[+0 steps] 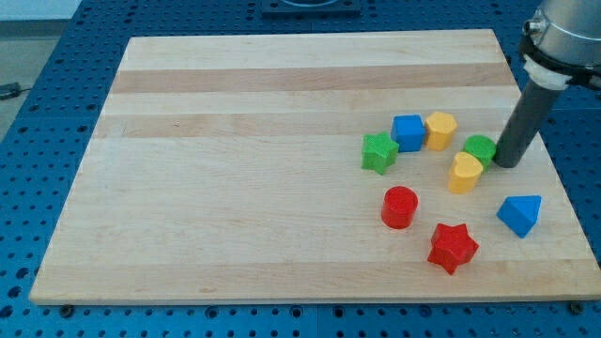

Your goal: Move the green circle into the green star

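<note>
The green circle (480, 147) lies at the view's right, touching a yellow block (465, 173) just below and left of it. The green star (378, 152) lies further left, about a hundred pixels away, with the blue cube (408, 131) and a yellow hexagon (439, 130) between and above them. My tip (508, 163) is the lower end of the dark rod and rests right against the green circle's right side.
A red cylinder (399, 207), a red star (453, 247) and a blue triangle (519, 214) lie lower on the wooden board (235, 169). The board's right edge runs close behind the rod. Blue perforated table surrounds the board.
</note>
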You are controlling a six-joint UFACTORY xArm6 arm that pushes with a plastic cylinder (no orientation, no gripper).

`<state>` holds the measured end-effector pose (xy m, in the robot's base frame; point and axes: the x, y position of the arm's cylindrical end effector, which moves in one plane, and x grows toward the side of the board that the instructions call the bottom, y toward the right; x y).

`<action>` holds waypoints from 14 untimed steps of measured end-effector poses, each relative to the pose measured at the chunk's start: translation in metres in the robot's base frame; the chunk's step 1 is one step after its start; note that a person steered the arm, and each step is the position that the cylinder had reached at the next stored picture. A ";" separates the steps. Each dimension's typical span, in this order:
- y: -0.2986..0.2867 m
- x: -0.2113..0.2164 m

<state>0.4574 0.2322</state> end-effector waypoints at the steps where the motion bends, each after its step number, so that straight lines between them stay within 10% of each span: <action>1: -0.012 0.006; 12: -0.106 -0.004; 14: -0.006 -0.002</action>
